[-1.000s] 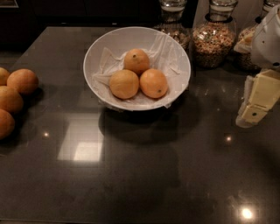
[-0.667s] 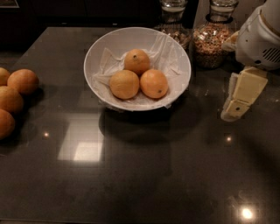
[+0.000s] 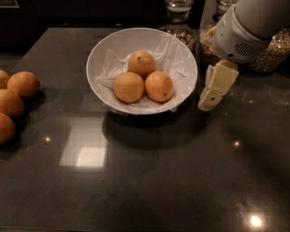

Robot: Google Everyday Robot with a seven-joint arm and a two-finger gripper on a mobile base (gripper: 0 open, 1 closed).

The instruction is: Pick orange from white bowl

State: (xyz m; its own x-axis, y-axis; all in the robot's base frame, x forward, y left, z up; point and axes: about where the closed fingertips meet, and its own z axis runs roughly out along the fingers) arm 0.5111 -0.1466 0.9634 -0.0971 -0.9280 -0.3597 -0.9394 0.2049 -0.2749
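The white bowl (image 3: 183, 54), lined with crumpled white paper, stands on the dark table at the back centre. Three oranges lie in it. The orange (image 3: 159, 86) with a tiny dark speck is the front right one. Another with a dark stem dimple (image 3: 141, 63) lies behind it, and a duller one (image 3: 128, 87) lies to its left. My gripper (image 3: 207, 103) hangs just right of the bowl's rim, pointing down well above the table, apart from the oranges. It holds nothing that I can see.
Several loose oranges (image 3: 22, 84) lie at the table's left edge. Glass jars of grains (image 3: 272, 50) and another jar (image 3: 179, 9) stand at the back right, behind my white arm (image 3: 249, 25). The tabletop (image 3: 149, 181) is dark and glossy.
My arm and gripper have moved left, from the right edge of view to just beside the bowl's right rim. The bowl and oranges have not moved.
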